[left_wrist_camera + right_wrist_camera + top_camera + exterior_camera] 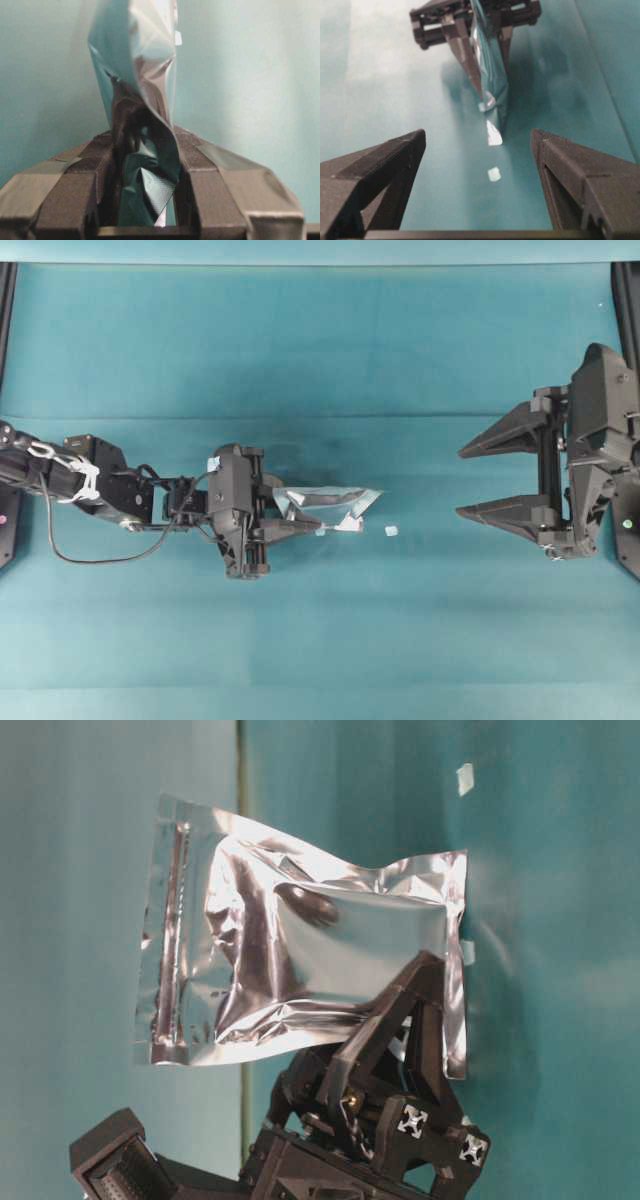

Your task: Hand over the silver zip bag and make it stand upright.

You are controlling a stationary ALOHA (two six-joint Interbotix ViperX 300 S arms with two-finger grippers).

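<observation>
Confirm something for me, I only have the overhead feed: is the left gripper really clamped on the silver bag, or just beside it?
Observer: Clamped. In the left wrist view the foil of the silver zip bag is pinched between both fingers of the left gripper.
Operator: Which way is the bag turned?
Observer: The table-level view shows its flat face, with the zip strip along the short edge farthest from the fingers gripping it.
Operator: Right gripper lined up for the handover?
Observer: The right wrist view shows the right gripper open wide, the bag edge-on centred between its fingers, a gap apart.
Operator: That white speck?
Observer: A small pale scrap on the table, between bag and right gripper.
</observation>
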